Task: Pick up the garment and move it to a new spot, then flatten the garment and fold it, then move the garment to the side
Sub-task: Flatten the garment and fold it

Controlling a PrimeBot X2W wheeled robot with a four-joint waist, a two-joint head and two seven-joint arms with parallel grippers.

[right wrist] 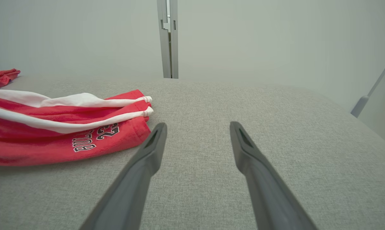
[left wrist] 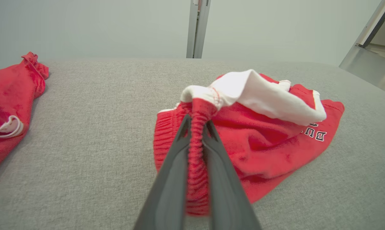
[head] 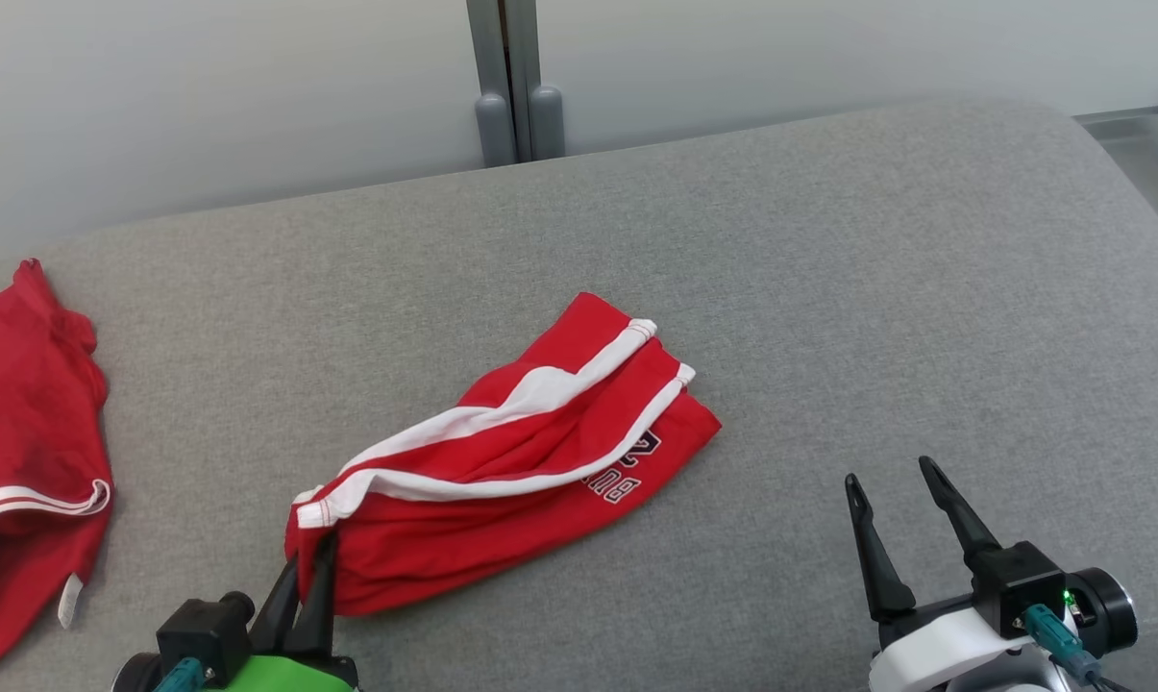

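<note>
Two claws: left claw [head: 311,562] pinches shorts [head: 502,461] at lower left; right claw [head: 888,471] spread. Likely pickup step; next, lift and carry.

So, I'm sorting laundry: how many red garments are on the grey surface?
2: red shorts in the middle, pinched by the left gripper; another red garment at the left edge, cropped.

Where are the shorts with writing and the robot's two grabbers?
shorts with writing [head: 444,548], head view, on the lower red cloth.
left gripper [left wrist: 197,123], left wrist view, midway between its fingertips.
right gripper [head: 888,471], head view, midway between its fingertips.
</note>
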